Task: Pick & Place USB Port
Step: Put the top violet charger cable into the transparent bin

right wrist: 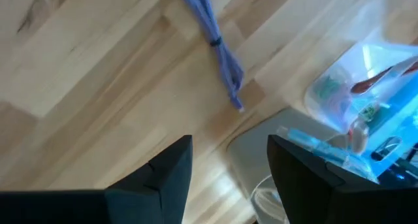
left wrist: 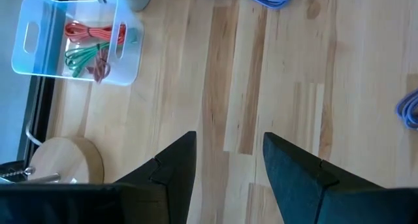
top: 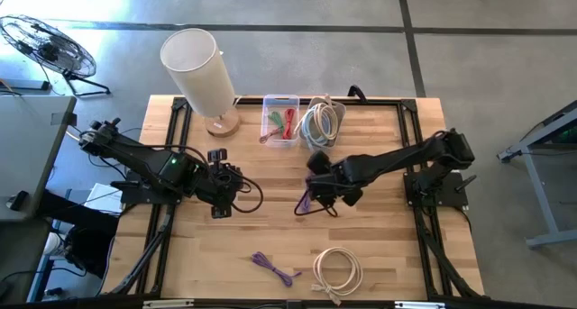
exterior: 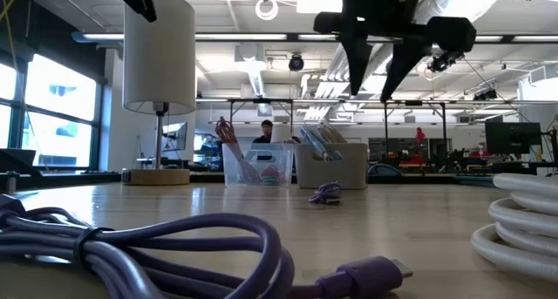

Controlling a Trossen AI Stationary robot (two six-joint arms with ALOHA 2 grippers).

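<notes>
Purple cable on the butcher-block table, lying just in front of the clear bin and a little toward the right arm's side, and that looks like the USB lead in play. The right gripper hangs directly above it; from the right wrist view the two dark fingers stand apart with bare wood between them, nothing pinched, and the cable's bundled end sits ahead of the fingertips rather than between them. From the low view that gripper is well clear of the tabletop, up high.

So we are in the approach, I'd say: lined up roughly, not yet on the cable. Next move calls for dropping down and shifting forward so the bundle falls between the fingers, then closing.

Over beside the lamp, on the near side of the bin, the left gripper waits high over the wood, fingers spread, empty. Another purple cable and a white coil lie far from the bin at the front edge; a grey bin of white cables touches the clear one.
</notes>
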